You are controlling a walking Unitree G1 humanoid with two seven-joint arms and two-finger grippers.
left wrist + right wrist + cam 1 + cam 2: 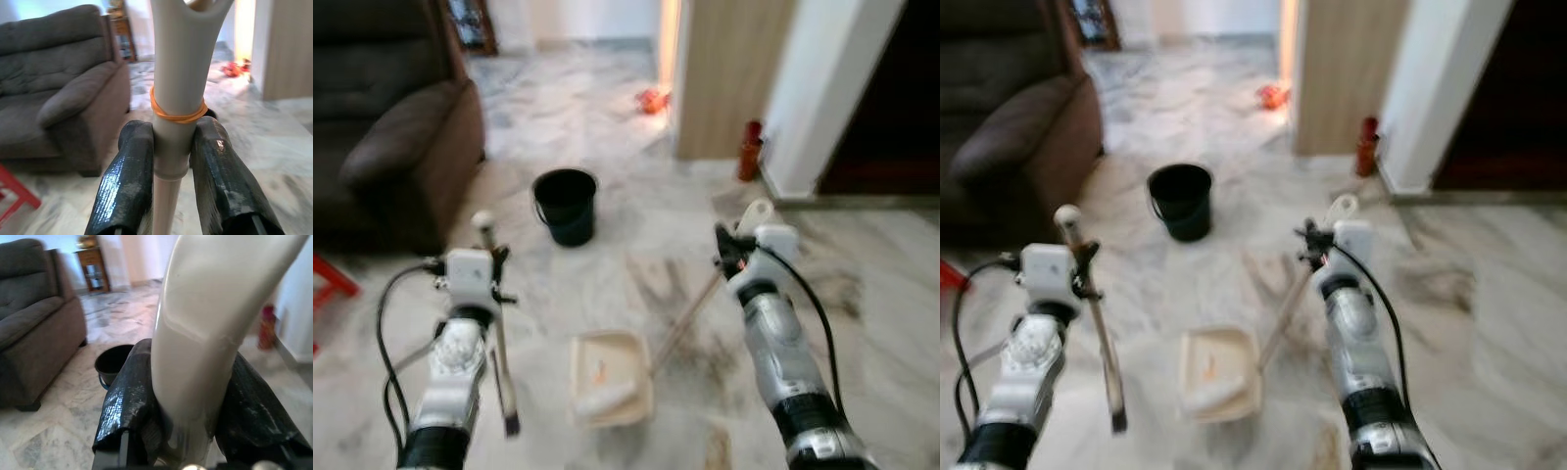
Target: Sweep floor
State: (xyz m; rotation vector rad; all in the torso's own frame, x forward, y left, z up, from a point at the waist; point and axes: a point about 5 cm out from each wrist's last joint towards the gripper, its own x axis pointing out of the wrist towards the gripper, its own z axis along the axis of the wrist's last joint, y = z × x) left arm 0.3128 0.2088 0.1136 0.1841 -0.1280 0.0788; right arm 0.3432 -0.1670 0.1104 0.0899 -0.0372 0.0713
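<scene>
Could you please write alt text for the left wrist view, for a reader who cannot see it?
Two black fingers clamp a cream handle ringed by an orange rubber band. Behind stand a dark brown sofa on pale marble floor.

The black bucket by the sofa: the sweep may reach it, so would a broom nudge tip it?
The black bucket looks like light plastic, so a nudge probably slides it on the smooth marble floor. It stands upright and squat, so tipping seems unlikely.
</scene>
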